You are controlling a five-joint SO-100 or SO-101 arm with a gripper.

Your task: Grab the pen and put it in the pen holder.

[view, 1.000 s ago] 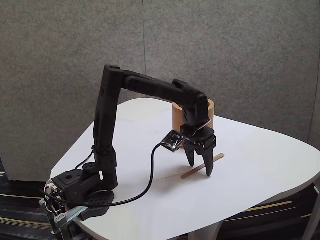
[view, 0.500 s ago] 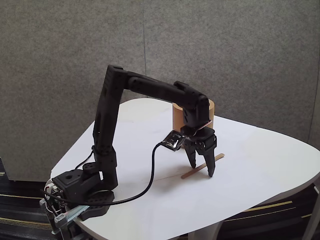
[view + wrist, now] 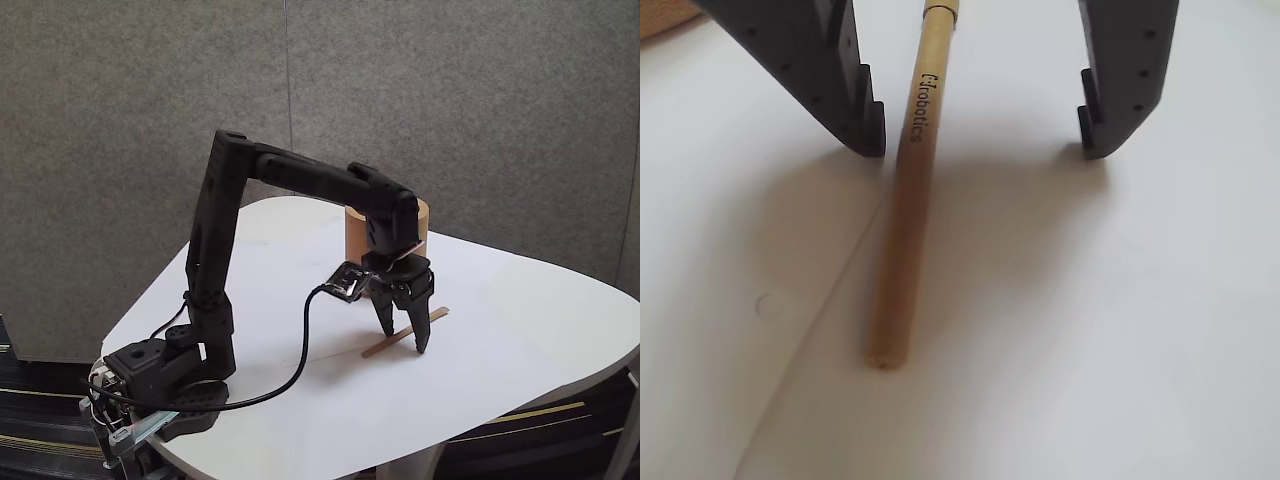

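The pen (image 3: 405,336), a thin tan wooden stick, lies flat on the white table (image 3: 520,330). In the wrist view the pen (image 3: 908,200) runs lengthwise between the two dark fingers, close to the left fingertip (image 3: 865,125). My gripper (image 3: 404,336) points down over the pen's middle, open, with a fingertip on each side of it; in the wrist view the gripper (image 3: 980,130) straddles the pen. The pen holder (image 3: 353,233), a tan cylindrical cup, stands upright just behind the gripper and is partly hidden by the wrist.
The arm's base (image 3: 165,385) sits at the table's front left corner, with a black cable (image 3: 300,360) looping to the wrist camera. A grey wall stands behind. The table's curved edge runs along the front and right.
Over the last second the gripper sank slightly toward the pen and the upper arm leaned a little forward. The pen and the cup have stayed put.
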